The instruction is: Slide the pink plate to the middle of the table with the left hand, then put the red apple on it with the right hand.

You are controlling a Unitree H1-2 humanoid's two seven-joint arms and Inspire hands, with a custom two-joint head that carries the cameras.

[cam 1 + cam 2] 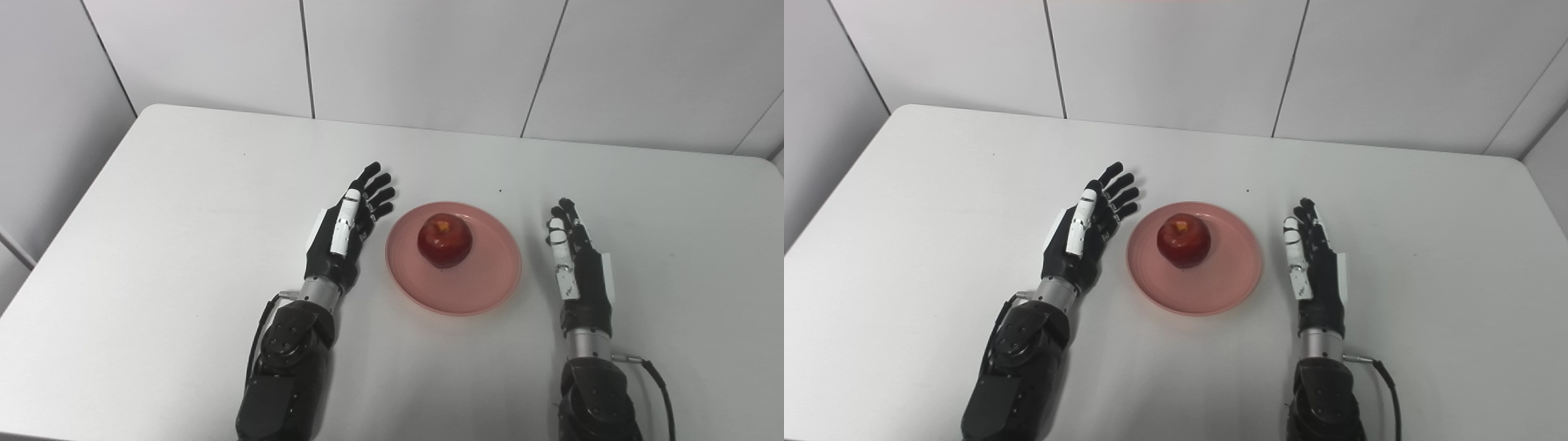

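A pink plate [478, 285] lies near the middle of the white table [184, 202]. A red apple [444, 240] sits on the plate, a little toward its far left part. My left hand [349, 229] rests just left of the plate, fingers stretched out and apart, holding nothing. My right hand [572, 260] stands a short way right of the plate, edge-on, fingers straight, holding nothing. Neither hand touches the plate or the apple.
The table's far edge [520, 138] meets a white panelled wall. Its left edge [73, 208] runs diagonally down the picture. Bare tabletop lies on both sides of the arms and behind the plate.
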